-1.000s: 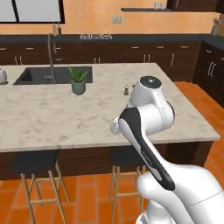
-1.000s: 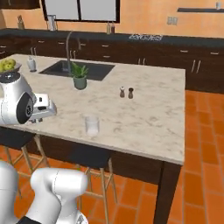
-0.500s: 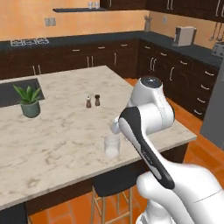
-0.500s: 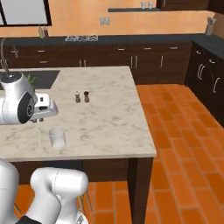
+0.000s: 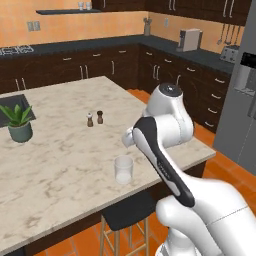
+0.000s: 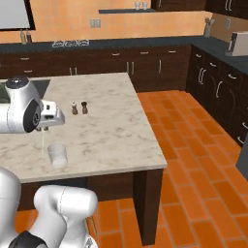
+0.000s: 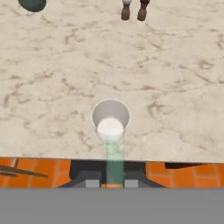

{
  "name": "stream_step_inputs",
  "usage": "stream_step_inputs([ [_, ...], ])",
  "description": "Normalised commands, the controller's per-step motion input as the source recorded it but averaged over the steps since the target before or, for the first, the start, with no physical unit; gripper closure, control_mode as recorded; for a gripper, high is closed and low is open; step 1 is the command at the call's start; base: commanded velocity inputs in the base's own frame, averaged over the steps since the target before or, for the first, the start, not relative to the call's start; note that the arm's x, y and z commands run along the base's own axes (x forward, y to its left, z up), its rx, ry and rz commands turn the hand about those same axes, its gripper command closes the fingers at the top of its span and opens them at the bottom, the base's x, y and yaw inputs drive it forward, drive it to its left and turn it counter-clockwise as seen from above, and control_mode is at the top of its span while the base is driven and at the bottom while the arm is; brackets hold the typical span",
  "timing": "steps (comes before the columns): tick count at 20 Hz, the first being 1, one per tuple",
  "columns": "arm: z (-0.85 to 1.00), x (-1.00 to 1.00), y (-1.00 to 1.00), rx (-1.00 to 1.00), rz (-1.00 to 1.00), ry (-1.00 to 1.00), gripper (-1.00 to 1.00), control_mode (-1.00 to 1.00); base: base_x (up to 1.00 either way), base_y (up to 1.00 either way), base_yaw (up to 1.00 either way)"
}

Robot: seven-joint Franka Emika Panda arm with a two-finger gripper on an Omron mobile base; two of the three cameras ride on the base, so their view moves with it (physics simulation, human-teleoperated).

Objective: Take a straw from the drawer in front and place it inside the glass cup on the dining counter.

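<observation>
Pale straw (image 7: 114,159) clamped in the gripper (image 7: 111,183), hanging over the marble dining counter (image 5: 60,150).

Marble carries the glass cup (image 5: 123,169) near its front edge, upright, and in the hand view the straw's far end overlaps the cup's rim (inside it or just above, I cannot tell). Salt and pepper shakers (image 5: 95,118) stand well behind the cup, and a potted plant (image 5: 19,123) sits farther left.
</observation>
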Motion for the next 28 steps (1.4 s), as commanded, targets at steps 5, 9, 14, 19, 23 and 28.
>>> stream_step_inputs([
  [5, 0.5, 0.0, 0.11, 0.28, 0.14, -0.18, 1.0, -1.0, 0.0, 0.0, 0.0],
  [9, 0.08, 0.05, 0.0, 0.17, 0.28, -0.22, 1.0, -1.0, 0.0, 0.0, 0.0],
  [14, 0.0, 0.4, 0.0, 0.11, 0.25, -0.1, 1.0, -1.0, 0.0, 0.0, 0.0],
  [19, 0.0, 0.25, 0.23, 0.23, 0.22, 0.03, 1.0, -1.0, 0.0, 0.0, 0.0],
  [23, 0.0, 0.0, 0.2, 0.27, 0.21, 0.0, 1.0, -1.0, 0.0, 0.0, 0.0],
  [28, -0.05, 0.0, 0.02, 0.12, 0.24, -0.1, 1.0, -1.0, 0.0, 0.0, 0.0],
])
